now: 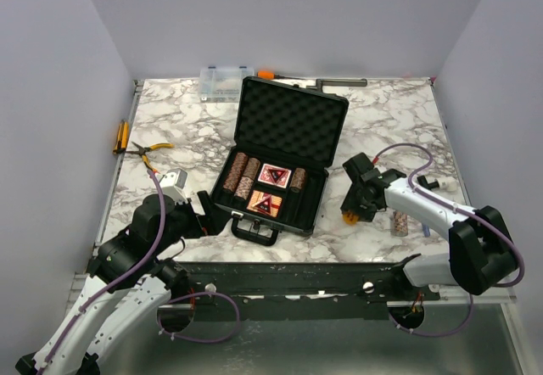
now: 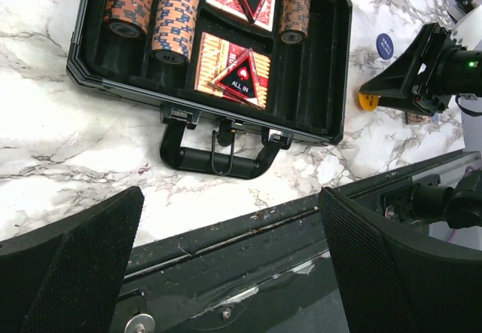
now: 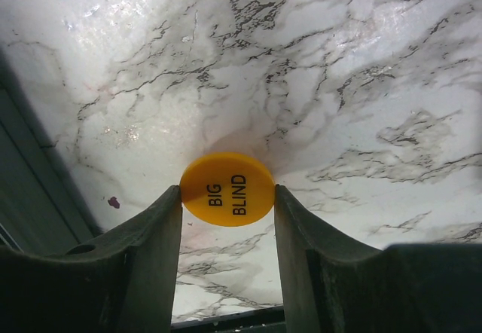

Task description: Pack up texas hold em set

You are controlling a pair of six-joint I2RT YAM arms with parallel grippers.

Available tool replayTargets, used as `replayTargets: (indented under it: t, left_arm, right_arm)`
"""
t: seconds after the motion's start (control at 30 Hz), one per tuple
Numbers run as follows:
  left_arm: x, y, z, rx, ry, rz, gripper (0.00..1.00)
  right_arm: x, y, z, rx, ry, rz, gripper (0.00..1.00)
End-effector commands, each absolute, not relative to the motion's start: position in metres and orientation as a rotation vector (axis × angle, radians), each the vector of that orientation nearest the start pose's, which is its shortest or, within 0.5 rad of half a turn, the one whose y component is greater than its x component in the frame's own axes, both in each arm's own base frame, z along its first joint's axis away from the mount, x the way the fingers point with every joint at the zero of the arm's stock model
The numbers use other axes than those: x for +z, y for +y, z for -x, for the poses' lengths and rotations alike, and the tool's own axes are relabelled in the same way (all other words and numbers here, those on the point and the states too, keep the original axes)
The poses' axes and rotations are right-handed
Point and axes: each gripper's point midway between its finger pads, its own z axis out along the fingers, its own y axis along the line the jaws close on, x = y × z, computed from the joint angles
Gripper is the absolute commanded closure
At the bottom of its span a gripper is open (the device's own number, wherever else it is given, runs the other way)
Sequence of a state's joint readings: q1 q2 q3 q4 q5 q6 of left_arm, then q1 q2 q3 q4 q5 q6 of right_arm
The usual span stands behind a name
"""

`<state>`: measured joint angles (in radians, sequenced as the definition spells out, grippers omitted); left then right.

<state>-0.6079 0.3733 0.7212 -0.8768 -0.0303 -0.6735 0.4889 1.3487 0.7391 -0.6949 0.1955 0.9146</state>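
The black case (image 1: pixel 293 125) lies open mid-table, its foam lid up and its handle (image 2: pixel 218 160) toward me. Inside are brown chip stacks (image 2: pixel 175 22), red card decks (image 2: pixel 226 65) and triangular "ALL IN" tokens (image 2: pixel 239 80). My right gripper (image 3: pixel 227 197) is shut on the edges of a yellow round "BIG BLIND" token (image 3: pixel 227 189), right of the case at the table surface (image 1: pixel 349 215). A blue round token (image 2: pixel 385 44) and a loose chip stack (image 1: pixel 399 221) lie nearby. My left gripper (image 2: pixel 230 265) is open and empty over the table's front edge, near the handle.
A clear organiser box (image 1: pixel 222 84) and an orange-handled tool (image 1: pixel 265 75) lie at the back. Yellow-handled pliers (image 1: pixel 151 150) lie at the left, with an orange object (image 1: pixel 120 136) at the left edge. A black rail (image 2: pixel 248 235) runs along the front edge.
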Motion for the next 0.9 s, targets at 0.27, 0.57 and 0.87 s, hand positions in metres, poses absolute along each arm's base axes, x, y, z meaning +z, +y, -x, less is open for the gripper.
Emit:
replayTargets:
  t: [0.27, 0.57, 0.87]
  left_arm:
    - [0.190, -0.120, -0.140, -0.709, 2.192, 0.107, 0.02]
    - [0.191, -0.119, -0.140, -0.711, 2.189, 0.109, 0.02]
    - [0.191, -0.119, -0.140, -0.711, 2.187, 0.111, 0.01]
  right_arm:
    - [0.063, 0.117, -0.226, 0.086, 2.696, -0.584, 0.65]
    - [0.079, 0.123, -0.237, 0.111, 2.675, -0.560, 0.57]
    - [0.057, 0.125, -0.244, 0.048, 2.718, -0.573, 0.25]
